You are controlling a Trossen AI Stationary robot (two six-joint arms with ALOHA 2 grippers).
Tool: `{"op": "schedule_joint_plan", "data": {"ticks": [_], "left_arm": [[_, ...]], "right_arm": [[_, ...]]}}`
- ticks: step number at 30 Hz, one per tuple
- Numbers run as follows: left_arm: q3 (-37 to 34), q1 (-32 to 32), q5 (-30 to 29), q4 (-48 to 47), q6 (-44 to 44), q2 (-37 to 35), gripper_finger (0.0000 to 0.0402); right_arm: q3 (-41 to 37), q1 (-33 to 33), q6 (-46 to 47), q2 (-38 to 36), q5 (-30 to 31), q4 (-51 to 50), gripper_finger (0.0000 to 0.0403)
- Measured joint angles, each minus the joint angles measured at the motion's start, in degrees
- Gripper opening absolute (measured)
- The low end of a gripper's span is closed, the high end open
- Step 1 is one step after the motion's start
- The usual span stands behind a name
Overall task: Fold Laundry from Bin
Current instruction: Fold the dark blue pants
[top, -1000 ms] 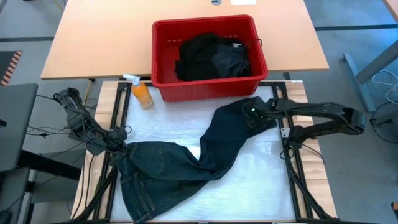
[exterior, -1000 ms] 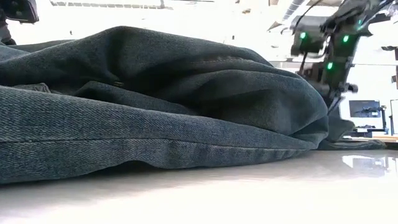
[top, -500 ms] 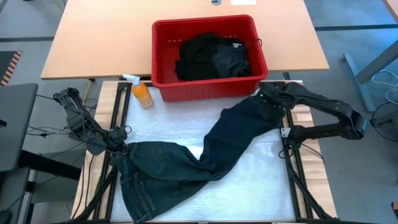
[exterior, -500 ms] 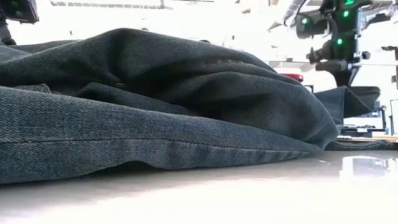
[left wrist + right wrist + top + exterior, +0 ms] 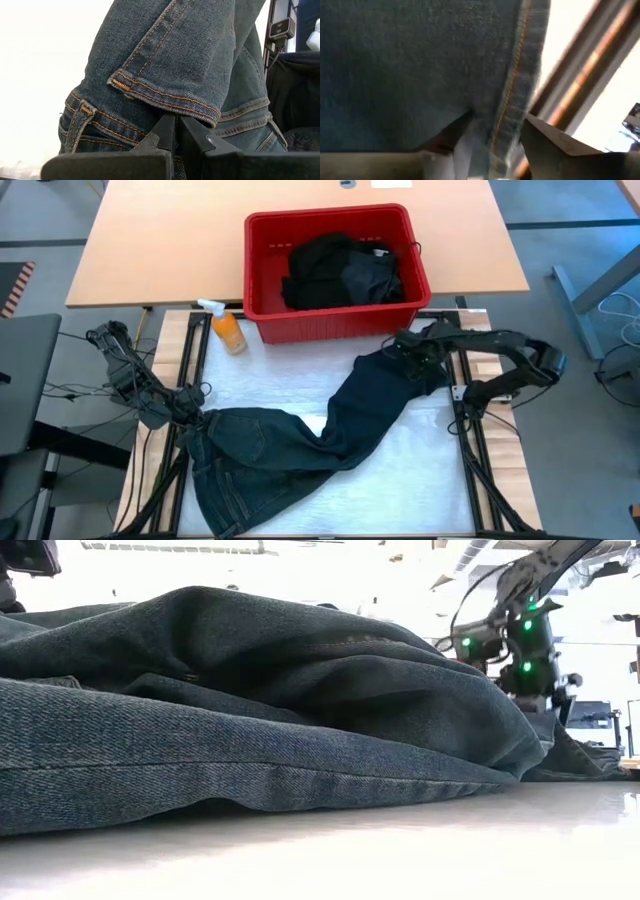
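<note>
One pair of jeans (image 5: 300, 445) sprawls below your red bin (image 5: 335, 320); left gripper (image 5: 176, 131) clamps its waistband, right gripper (image 5: 490, 132) parted over a leg seam, spray bottle (image 5: 227, 328) left of bin.

Fingers (image 5: 175, 131) pinched together on jeans (image 5: 170, 55), waistband seam

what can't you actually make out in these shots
- Low view: the jeans fill the frame, hiding the red bin, the spray bottle and most of the table.
- High view: how many garments are in the dark heap in the bin; the folds merge.
- High view: the left tool is lost among cables and denim.
- Right wrist view: blurred; whether the right tool, open astride the seam, touches the cloth.
</note>
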Motion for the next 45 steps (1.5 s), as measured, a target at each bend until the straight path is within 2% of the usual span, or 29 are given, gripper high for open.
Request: {"op": "schedule_joint_plan", "data": {"ticks": [5, 11, 14, 19, 20, 23, 30, 36, 39, 41, 43, 45], "left_arm": [[-0.02, 0.0, 0.13, -0.2, 0.82, 0.0, 0.0], [-0.02, -0.02, 0.33, -0.15, -0.95, 0.04, 0.0], [-0.02, 0.0, 0.29, 0.25, -0.96, 0.11, 0.0], [-0.02, -0.02, -0.12, 0.74, -1.05, 0.11, 0.0], [-0.02, -0.02, -0.13, 0.74, -1.02, 0.11, 0.0], [-0.02, -0.02, -0.22, 0.8, -1.06, 0.11, 0.0], [-0.02, -0.02, -0.33, 0.92, -1.36, 0.13, 0.0], [-0.02, 0.0, -0.72, 0.92, -0.33, 0.13, 0.0], [-0.02, -0.02, -1.05, 0.92, -0.56, 0.13, 0.0], [-0.02, -0.02, -1.53, 0.91, -0.51, 0.13, 0.0], [-0.02, -0.02, -2.1, 0.9, 0.28, 0.13, 0.0], [-0.02, -0.02, -2.14, 0.88, 0.99, 0.13, 0.0]], "right_arm": [[-3.34, -0.38, -2.92, 6.25, -0.07, 11.82, 0.0219], [-3.68, -1.97, -6.18, 12.67, -3.34, 14.13, 0.0207], [-3.42, -1.43, -7.75, 13.2, -4.09, 14.06, 0.0165], [-2.27, 0.34, -10.03, 9.82, -8.06, 13.16, 0.0035], [-1.82, 0.42, -10.8, 8.74, -8.87, 12.16, 0.0024], [0.44, 0.45, -10.31, 5.83, -8.18, 6.55, 0.003], [8.74, -0.18, -9.01, 0.04, 7.8, -12.54, 0.0026], [16.95, -2.09, -7.88, -0.84, 19.82, -26.46, 0.0026], [19.1, -4.42, -6.68, -0.87, 19.26, -28.68, 0.0026], [19.17, -5.81, -6.02, -0.98, 15.0, -27.64, 0.0028], [18.8, -6.83, -6.0, -1.05, 11.07, -25.84, 0.0049], [18.48, -6.93, -5.99, -0.75, 9.86, -25.79, 0.0084]]}}
